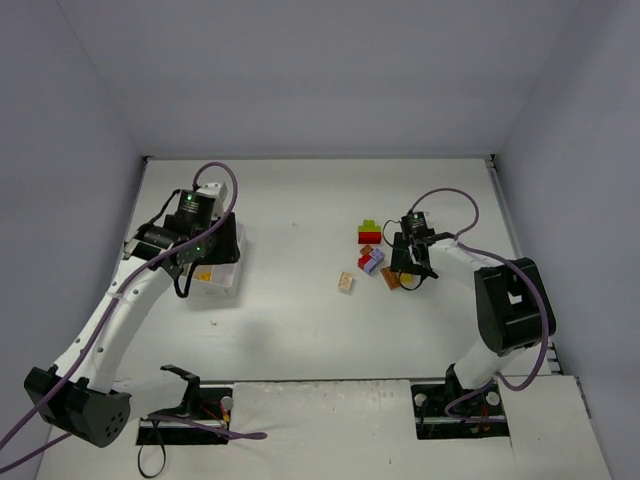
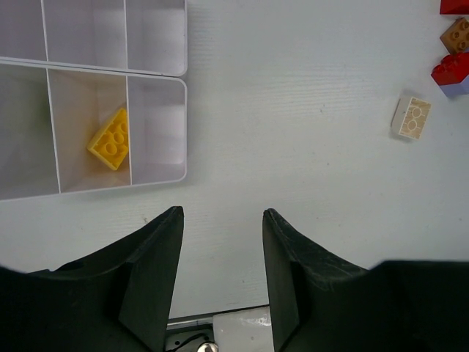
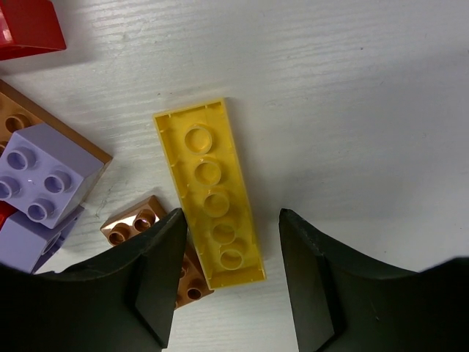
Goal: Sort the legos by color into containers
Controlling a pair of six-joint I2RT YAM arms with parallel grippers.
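Note:
My right gripper [image 3: 231, 213] is open and low over the table, its jaws either side of the near end of a long yellow brick [image 3: 210, 192] that lies with its hollow side up. A small orange-brown brick [image 3: 139, 222] touches the left finger, with a lilac brick [image 3: 40, 183] and a red brick [image 3: 28, 26] beyond it. In the top view the right gripper [image 1: 409, 272] is at the pile's right edge. My left gripper [image 2: 223, 213] is open and empty, beside the white tray [image 2: 182, 117], where a yellow brick [image 2: 110, 138] lies in one cell.
In the top view a green brick [image 1: 369, 225] and a red brick [image 1: 369, 237] lie at the back of the pile, and a beige brick [image 1: 346, 282] lies apart to its left. The tray [image 1: 226, 281] sits under the left wrist. Grey walls enclose the table.

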